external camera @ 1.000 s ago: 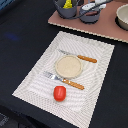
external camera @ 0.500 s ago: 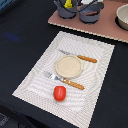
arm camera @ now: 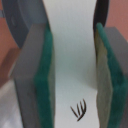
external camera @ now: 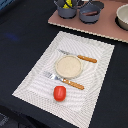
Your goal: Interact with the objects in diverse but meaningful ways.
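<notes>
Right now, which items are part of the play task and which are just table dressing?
In play: white fish, clamped in the tool; red tomato; grey pot; second pot, something yellow inside.

Lying about: plate, fork, knife, striped placemat, pink tray, bowl.

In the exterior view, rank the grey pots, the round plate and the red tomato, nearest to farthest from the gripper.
1. Grey pots, on the pink board, beside the gripper.
2. Round plate, middle of the placemat.
3. Red tomato, placemat's near edge.
</notes>
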